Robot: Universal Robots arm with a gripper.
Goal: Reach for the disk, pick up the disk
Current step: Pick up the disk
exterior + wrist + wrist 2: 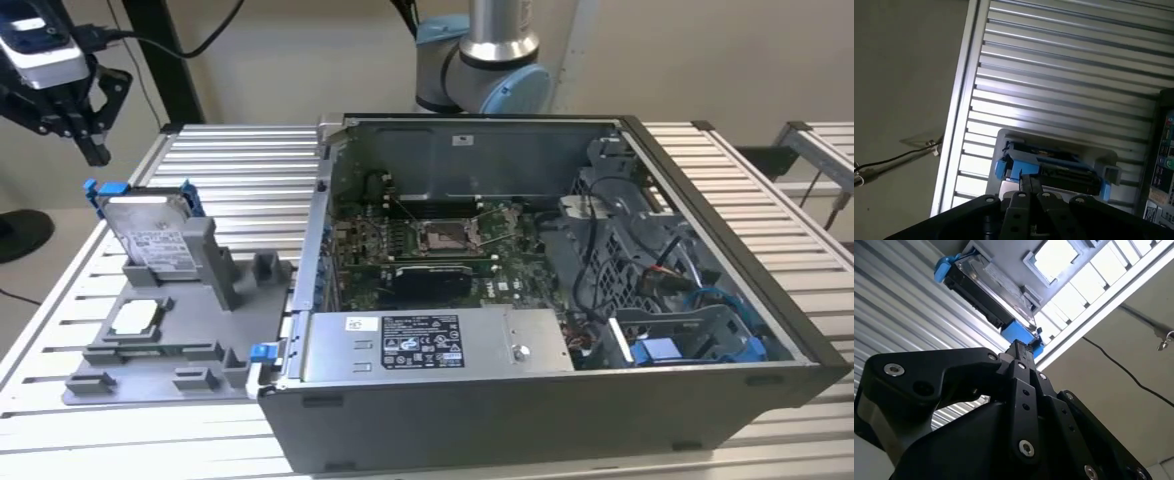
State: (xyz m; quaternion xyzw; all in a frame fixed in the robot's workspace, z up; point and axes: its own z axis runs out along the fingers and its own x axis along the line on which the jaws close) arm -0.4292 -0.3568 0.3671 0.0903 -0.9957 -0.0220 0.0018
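Note:
The disk (147,232), a silver drive with a white label in a blue bracket, stands on edge in a slot of the grey holder (200,262) at the exterior view's left. My black gripper (95,152) hangs in the air above the disk's far upper corner and does not touch it. In both wrist views the fingers meet at their tips, shut, with nothing between them. The second wrist view has the gripper (1019,347) aimed at the blue end of the disk (986,297). In the first wrist view the gripper (1029,181) sits just short of the disk (1054,170).
A small square silver chip (134,318) lies in the grey holder in front of the disk. An open computer case (561,300) stands on the slatted metal table (240,160) to the exterior view's right. A cable (889,160) trails past the table's edge.

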